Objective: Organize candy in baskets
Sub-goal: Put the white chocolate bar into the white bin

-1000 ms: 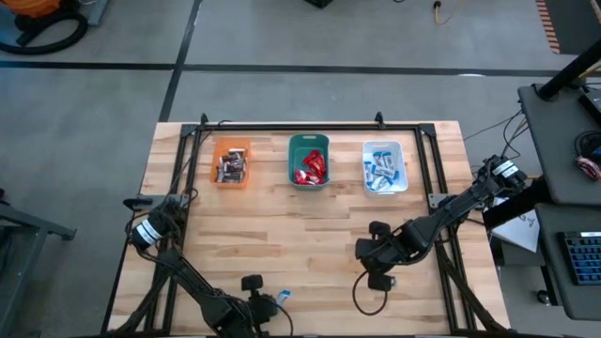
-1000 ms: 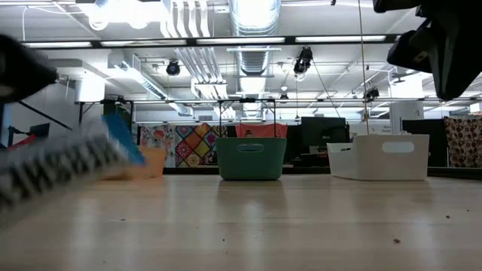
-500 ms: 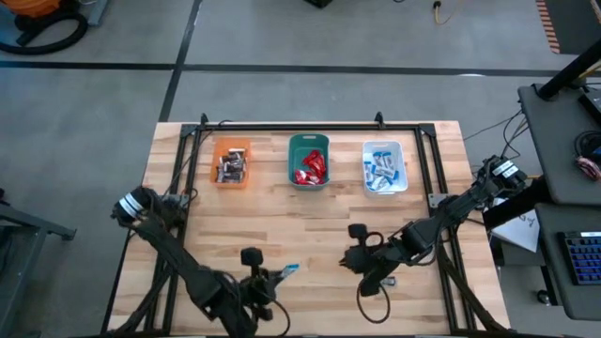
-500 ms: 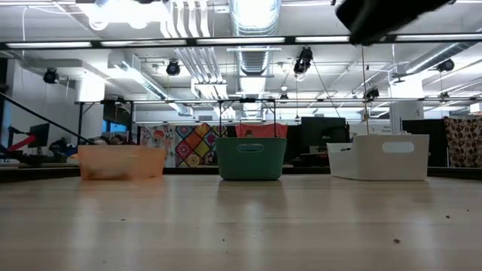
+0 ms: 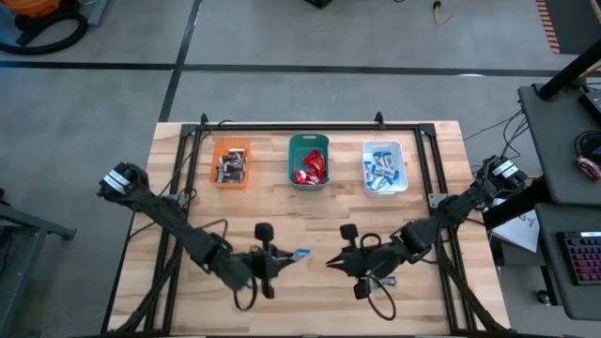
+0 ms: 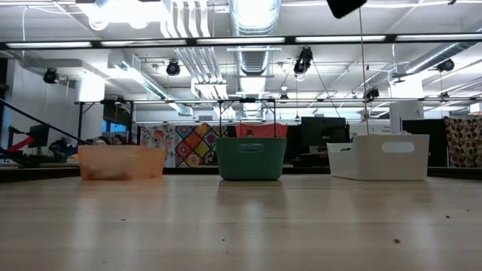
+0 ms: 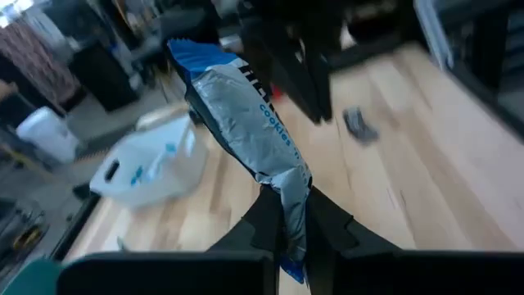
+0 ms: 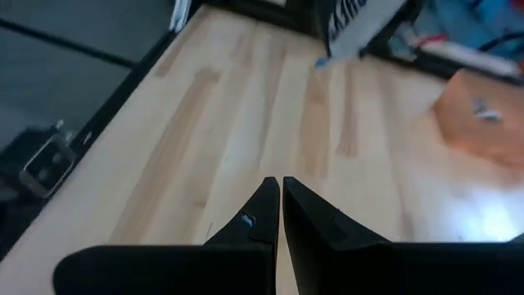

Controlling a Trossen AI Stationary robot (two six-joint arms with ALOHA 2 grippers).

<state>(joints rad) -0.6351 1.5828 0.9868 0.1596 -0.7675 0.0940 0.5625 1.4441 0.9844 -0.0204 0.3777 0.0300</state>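
One word, "cookies", is reading in blue down the silver-grey wrapper of the candy bar (image 7: pixel 246 123) that my left gripper (image 5: pixel 285 259) is pinching by its lower end, fingers (image 7: pixel 264 220) closed tight on it; larger dark letters higher up are too blurred for me to make out. The wrapper is showing a blue tip at each end and is standing up from the fingers, crinkled. I am holding it above the table (image 5: pixel 310 218), pale butcher-block planks inside a black frame, near the front middle. My right gripper (image 5: pixel 331 263) is hovering just across from the left one, its fingers (image 8: pixel 255 215) pressed together with nothing between them. Along the far side of the table three baskets are sitting in a row, well apart from both grippers: the orange basket (image 5: pixel 231 162) holding dark silver-grey bars, the teal basket (image 5: pixel 308 161) holding red ones, the white basket (image 5: pixel 384 167) holding blue-and-white ones. Beyond the table the room is showing a grey concrete floor, ceiling ducts and strip lights, and a patterned quilt (image 6: pixel 181 144) hanging behind the baskets.
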